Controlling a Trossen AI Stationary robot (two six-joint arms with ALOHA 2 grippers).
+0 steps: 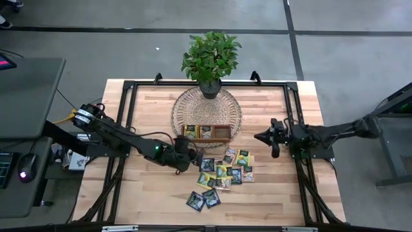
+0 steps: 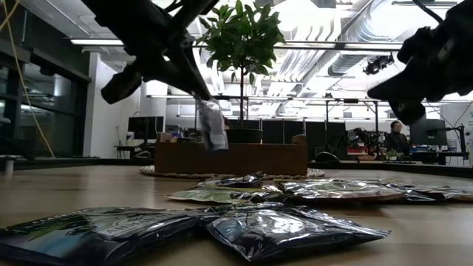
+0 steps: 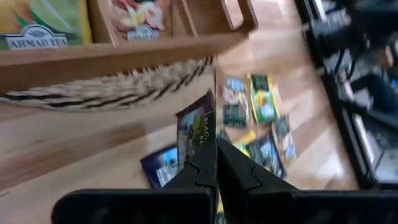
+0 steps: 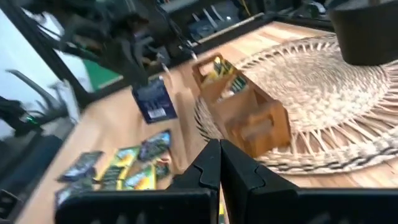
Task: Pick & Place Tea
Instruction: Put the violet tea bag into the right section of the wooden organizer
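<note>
Sachet [image 3: 198,127], dark, light and limp, hangs pinched by its edge in my closed left jaws [image 3: 216,144], at seven o'clock of the tray [image 1: 206,133]; right jaws [image 1: 259,136] shut, empty.

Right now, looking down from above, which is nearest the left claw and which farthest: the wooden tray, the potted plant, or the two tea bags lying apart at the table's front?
From the left gripper, shut on a dark sachet:
1. Wooden tray, just beyond it on the woven mat.
2. The two tea bags, toward the table's front edge.
3. Potted plant, at the far edge.
</note>
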